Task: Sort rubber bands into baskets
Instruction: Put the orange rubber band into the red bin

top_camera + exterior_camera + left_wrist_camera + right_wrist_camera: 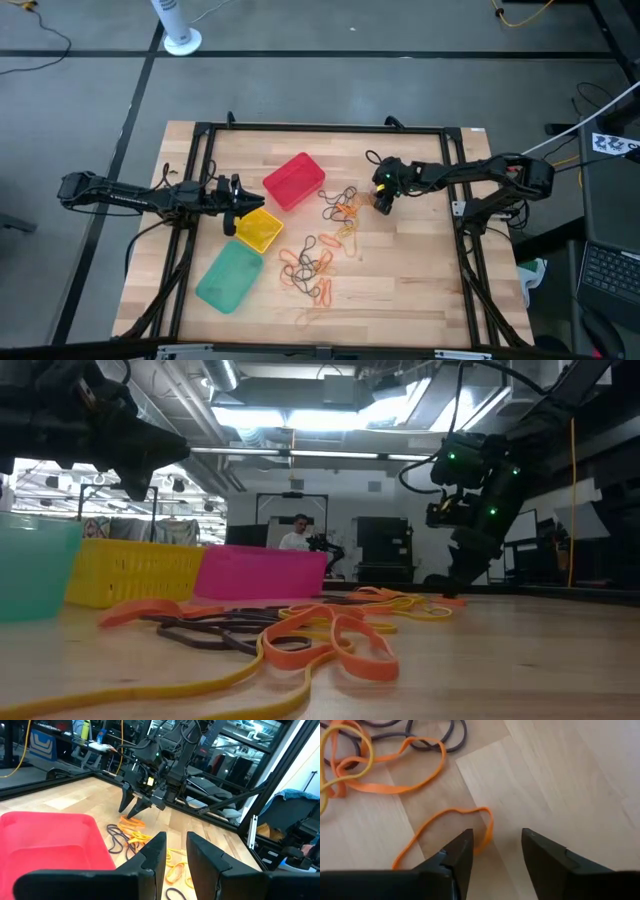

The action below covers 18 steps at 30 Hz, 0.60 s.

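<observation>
Three baskets stand on the wooden table: red [294,180], yellow [259,229] and teal-green [230,277]. Orange, dark and yellowish rubber bands lie flat in two loose heaps, one right of the red basket [343,207] and one nearer the front [308,270]. My right gripper [383,203] is open and points down just right of the far heap. In the right wrist view [495,845] an orange band [451,820] lies on the wood by one fingertip. My left gripper [237,200] is open and empty, level, between the red and yellow baskets; it also shows in the left wrist view [175,855].
A black frame [320,128] runs along the table's far, left and right sides. Bare wood lies at the front right [420,280]. In the low view, a person [295,532] sits far off in the room behind the table.
</observation>
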Each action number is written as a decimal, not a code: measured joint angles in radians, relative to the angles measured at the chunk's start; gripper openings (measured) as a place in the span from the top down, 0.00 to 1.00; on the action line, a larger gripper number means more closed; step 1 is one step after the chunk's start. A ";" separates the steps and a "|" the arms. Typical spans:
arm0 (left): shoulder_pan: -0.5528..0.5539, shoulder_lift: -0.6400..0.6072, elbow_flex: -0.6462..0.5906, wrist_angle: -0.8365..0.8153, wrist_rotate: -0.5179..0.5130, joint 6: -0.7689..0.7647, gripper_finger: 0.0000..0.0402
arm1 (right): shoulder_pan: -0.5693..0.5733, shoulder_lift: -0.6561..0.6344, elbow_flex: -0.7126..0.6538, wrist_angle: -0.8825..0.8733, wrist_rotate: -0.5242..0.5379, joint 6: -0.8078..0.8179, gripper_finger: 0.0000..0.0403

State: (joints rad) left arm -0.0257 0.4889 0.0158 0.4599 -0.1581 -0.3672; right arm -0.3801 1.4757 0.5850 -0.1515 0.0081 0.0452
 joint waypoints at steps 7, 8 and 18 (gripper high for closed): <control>0.000 0.000 0.000 0.000 0.000 0.000 0.82 | 0.000 -0.001 0.000 -0.019 -0.005 0.000 0.82; 0.000 0.000 0.000 0.000 0.000 0.000 0.82 | 0.000 -0.001 0.000 -0.019 -0.007 0.000 0.86; 0.000 0.000 0.000 0.025 0.000 0.000 0.82 | 0.000 0.000 0.046 -0.013 -0.038 0.000 0.98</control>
State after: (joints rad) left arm -0.0257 0.4892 0.0158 0.4844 -0.1581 -0.3676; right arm -0.3801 1.4761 0.6306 -0.1641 -0.0303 0.0453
